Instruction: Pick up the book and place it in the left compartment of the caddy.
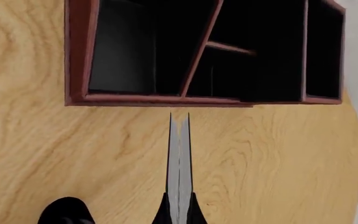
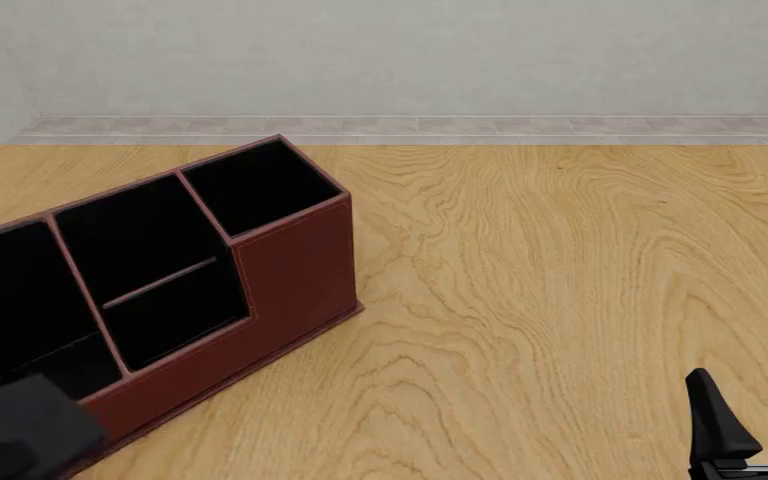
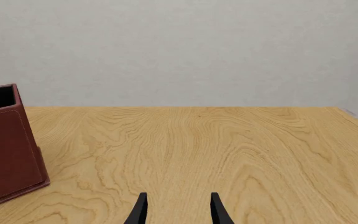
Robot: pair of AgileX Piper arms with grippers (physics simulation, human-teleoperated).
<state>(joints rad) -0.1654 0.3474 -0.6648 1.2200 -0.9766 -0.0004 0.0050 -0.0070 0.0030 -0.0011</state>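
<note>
From my seat, nearest in the left wrist view is my left claw (image 1: 179, 212), its two fingers pinched down on the book (image 1: 179, 158), which I see edge-on as a thin grey sliver pointing straight ahead toward the caddy (image 1: 135, 99). In the front view the book shows as a dark block at about 7 o'clock, with part of the left claw in sight at its lower left; the right claw (image 2: 755, 408) sits idle at 5 o'clock, fingers parted and holding nothing, well apart from everything. Beyond the book's tip is bare table (image 1: 278, 158), then the caddy's low front wall, with the left compartment (image 1: 126, 46) lying at roughly 11 o'clock from the book's edge. I judge the step in hand to be the carry to the drop. The book's line currently aims close to the divider, so I would shift toward the large end section first, keep the book upright and above the wall, centre it over the black opening, and only then lower and release.
</note>
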